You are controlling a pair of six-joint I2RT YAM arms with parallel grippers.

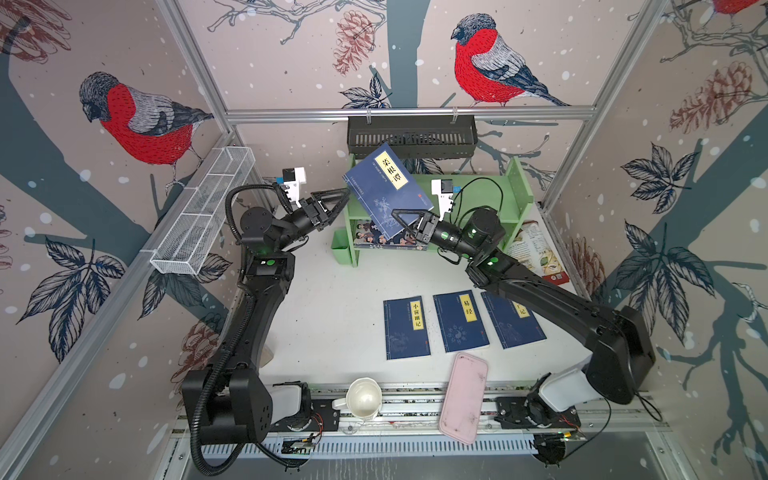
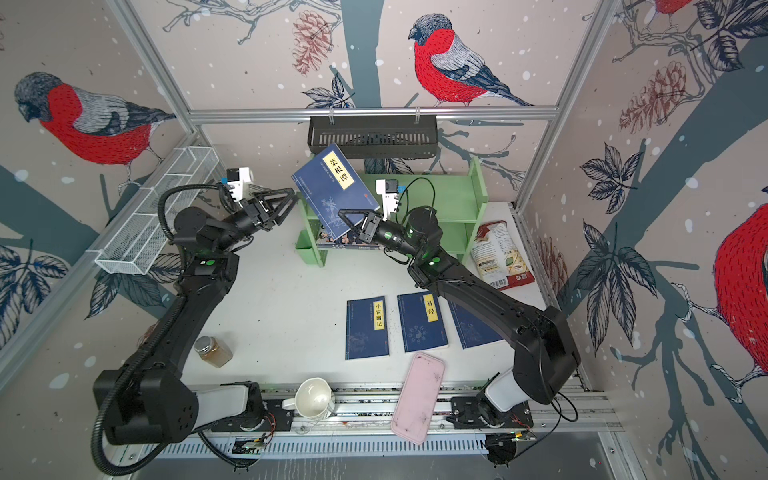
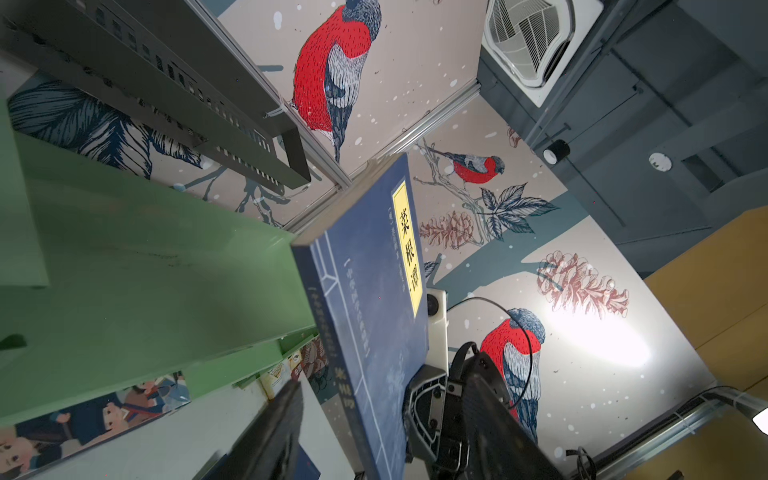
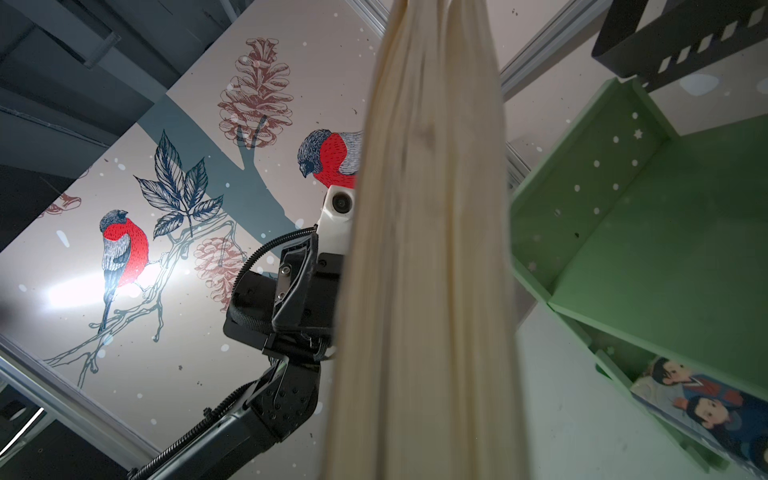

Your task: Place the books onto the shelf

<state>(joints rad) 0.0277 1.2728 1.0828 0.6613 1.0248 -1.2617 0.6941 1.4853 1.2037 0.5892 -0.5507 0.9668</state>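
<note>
A navy book with a yellow label hangs tilted in the air over the left end of the green shelf. My right gripper is shut on its lower corner. In the right wrist view only the book's pale page edge shows and the fingers are hidden. My left gripper is open at the book's left edge. Its fingers stand apart on either side of the cover without touching it. A cartoon book lies in the lower tier. Three navy books lie flat on the table.
A black slotted basket hangs on the rail above the shelf. A white wire mesh basket hangs on the left wall. A snack bag lies right of the shelf. A pink tray, a white cup and a jar sit near the front edge.
</note>
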